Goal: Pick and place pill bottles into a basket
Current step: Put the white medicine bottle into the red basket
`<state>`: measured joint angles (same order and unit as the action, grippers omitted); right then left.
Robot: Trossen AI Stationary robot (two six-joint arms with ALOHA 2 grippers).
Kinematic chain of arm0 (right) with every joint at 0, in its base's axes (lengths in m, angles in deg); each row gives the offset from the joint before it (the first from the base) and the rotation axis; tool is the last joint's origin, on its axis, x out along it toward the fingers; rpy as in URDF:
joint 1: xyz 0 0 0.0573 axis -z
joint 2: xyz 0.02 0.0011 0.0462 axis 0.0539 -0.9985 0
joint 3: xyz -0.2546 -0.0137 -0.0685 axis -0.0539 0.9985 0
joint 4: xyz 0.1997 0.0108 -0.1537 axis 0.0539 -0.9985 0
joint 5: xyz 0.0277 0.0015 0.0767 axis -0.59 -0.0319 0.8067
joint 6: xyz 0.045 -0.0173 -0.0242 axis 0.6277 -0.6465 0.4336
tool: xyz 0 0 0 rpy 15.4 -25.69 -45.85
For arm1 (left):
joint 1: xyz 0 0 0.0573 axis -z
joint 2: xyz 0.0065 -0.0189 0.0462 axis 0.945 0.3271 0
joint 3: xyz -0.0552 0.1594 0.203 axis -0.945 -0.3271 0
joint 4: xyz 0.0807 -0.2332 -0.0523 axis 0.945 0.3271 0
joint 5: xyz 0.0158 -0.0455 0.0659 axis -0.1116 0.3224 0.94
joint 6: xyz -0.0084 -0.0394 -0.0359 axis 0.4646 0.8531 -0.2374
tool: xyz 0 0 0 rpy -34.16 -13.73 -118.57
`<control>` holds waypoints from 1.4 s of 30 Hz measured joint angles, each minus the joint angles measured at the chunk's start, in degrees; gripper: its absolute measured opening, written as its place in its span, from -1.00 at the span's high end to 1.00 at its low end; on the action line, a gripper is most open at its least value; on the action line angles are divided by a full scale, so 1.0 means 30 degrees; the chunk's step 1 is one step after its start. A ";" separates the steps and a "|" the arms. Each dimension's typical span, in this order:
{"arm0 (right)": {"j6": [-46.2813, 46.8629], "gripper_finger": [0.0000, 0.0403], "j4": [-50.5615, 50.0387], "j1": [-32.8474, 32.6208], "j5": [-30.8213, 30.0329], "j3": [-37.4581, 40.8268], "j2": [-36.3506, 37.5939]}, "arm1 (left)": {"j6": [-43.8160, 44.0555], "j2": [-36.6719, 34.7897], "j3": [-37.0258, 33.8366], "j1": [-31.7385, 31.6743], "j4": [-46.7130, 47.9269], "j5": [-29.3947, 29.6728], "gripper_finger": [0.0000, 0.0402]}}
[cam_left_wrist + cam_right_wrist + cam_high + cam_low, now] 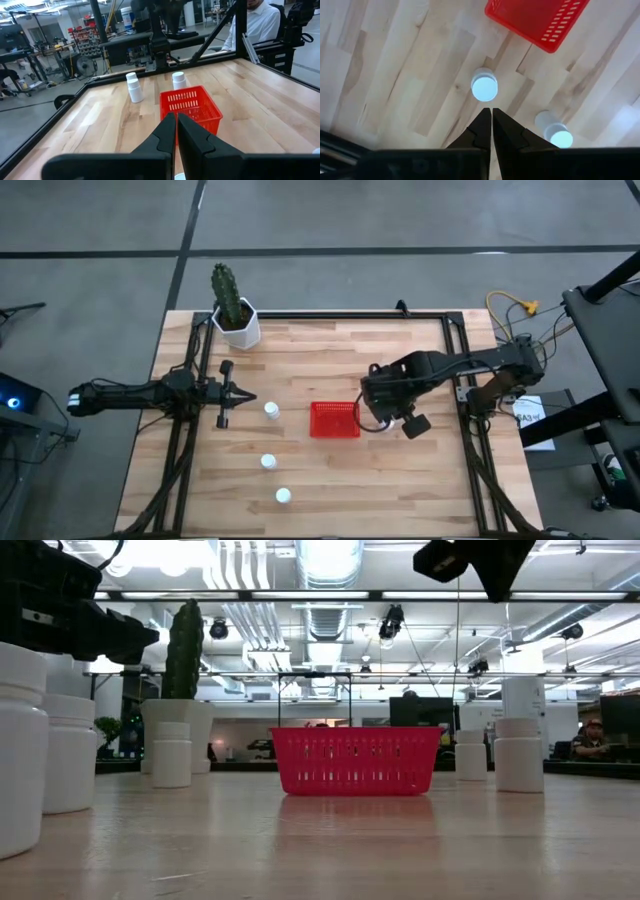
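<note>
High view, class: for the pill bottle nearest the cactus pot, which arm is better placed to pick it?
Left. The left gripper points at that bottle from close by; the right gripper hangs on the other side of the basket.

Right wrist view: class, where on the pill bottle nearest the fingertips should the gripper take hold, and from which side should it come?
Grip that pill bottle by its cap, coming straight down from above: it stands upright, its round cap facing the right gripper. The fingers look shut, so open first. The other bottle and basket stand clear.
</note>
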<state>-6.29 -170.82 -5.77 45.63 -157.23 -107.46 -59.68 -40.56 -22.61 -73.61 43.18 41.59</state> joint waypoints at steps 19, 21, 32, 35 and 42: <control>-0.0364 0.96 0.4901 0.0445 0.0064 0.6209 0.2289 | 0.0000 0.0000 0.0000 -0.0007 -0.0007 -0.0001 1.00; -0.0382 0.96 0.5311 0.0515 0.0059 0.6575 0.2289 | 0.0000 0.0000 0.0000 0.0000 0.0000 -0.0001 1.00; -0.0306 0.96 0.6717 0.0546 0.0117 0.8020 0.2304 | 0.0000 0.0000 0.0000 -0.0003 0.0000 0.0002 1.00; -0.0289 0.96 0.7165 0.0549 0.0119 0.8587 0.2299 | 0.0000 0.0000 0.0000 -0.0006 -0.0001 -0.0001 1.00; -0.0284 0.96 0.7667 0.0552 0.0117 0.9287 0.2304 | -0.0002 0.0000 0.0000 -0.0006 0.0000 0.0005 1.00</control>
<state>-7.14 -147.82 -4.12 45.98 -129.37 -100.55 -59.69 -40.56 -22.61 -73.62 43.18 41.60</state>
